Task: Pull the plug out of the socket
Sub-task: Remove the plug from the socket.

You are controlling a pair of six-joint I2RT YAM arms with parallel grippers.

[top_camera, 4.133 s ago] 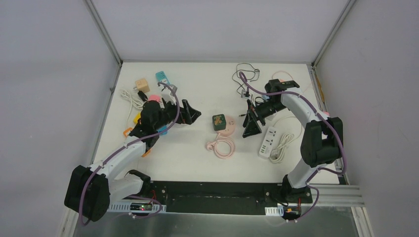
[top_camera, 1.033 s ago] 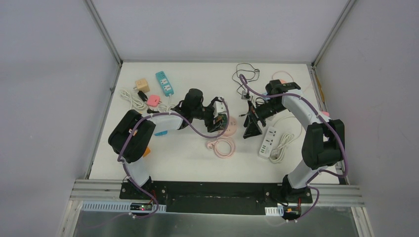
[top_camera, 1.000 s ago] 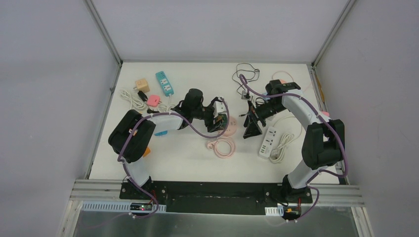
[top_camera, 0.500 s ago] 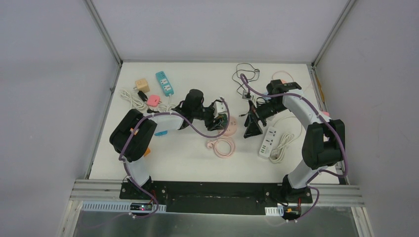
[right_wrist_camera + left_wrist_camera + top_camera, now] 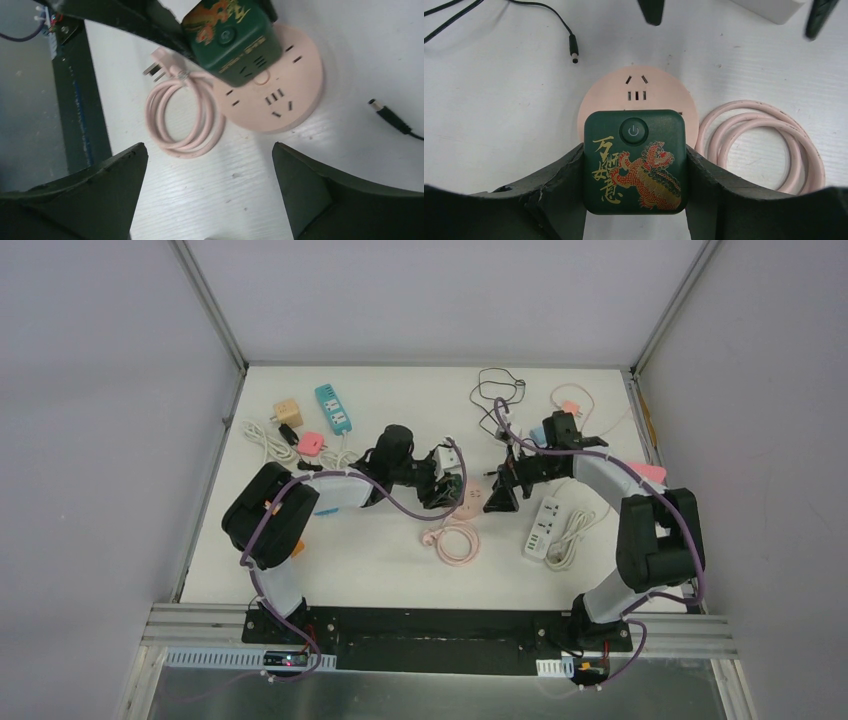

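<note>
A dark green square plug [image 5: 635, 160] with a gold and red dragon print sits on the round pink socket [image 5: 638, 95] mid-table. My left gripper [image 5: 635, 170] is shut on the plug, one finger pressed against each side. In the top view the plug [image 5: 446, 486] and socket [image 5: 464, 504] lie under my left gripper [image 5: 440, 480]. My right gripper [image 5: 498, 498] is open and empty just right of the socket. Its wrist view shows the plug [image 5: 230, 35] still resting on the socket [image 5: 280, 90], with the open jaws [image 5: 207, 160] over bare table.
The socket's coiled pink cable [image 5: 452, 538] lies in front of it. A white power strip [image 5: 541, 525] with a white cord is on the right. A black barrel-plug lead [image 5: 573, 52] lies behind the socket. A teal strip [image 5: 333, 408], wooden cube [image 5: 288, 412] and pink plug [image 5: 312, 444] are back left.
My right gripper has moved down, closer to the pink socket. My left gripper, which came over from the left side earlier, has just closed on the green plug.
</note>
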